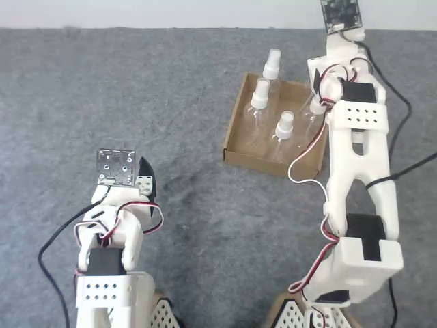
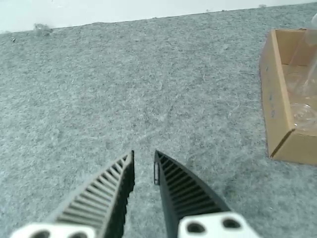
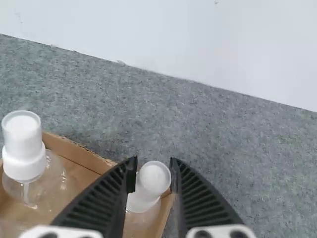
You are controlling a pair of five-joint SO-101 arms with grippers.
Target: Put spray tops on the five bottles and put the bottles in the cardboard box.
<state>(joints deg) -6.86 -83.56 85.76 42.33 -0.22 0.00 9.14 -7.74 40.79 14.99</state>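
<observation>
The cardboard box [image 1: 233,137] sits at the far right of the grey felt. Three clear bottles with white spray tops stand in it [image 1: 272,65] [image 1: 261,96] [image 1: 284,126]. A fourth bottle [image 1: 318,104] stands at the box's far right corner, partly hidden by the right arm. My right gripper [image 1: 321,90] [image 3: 151,167] is shut on this bottle's white spray top [image 3: 150,184], one finger on each side. Another capped bottle [image 3: 22,148] stands beside it in the box [image 3: 74,148]. My left gripper [image 1: 145,179] [image 2: 144,154] hovers low over bare felt, slightly open and holding nothing.
A white wall runs along the felt's far edge just behind the box. The box's near corner [image 2: 277,114] lies to the side of the left gripper. Bare felt stretches between the left arm and the box.
</observation>
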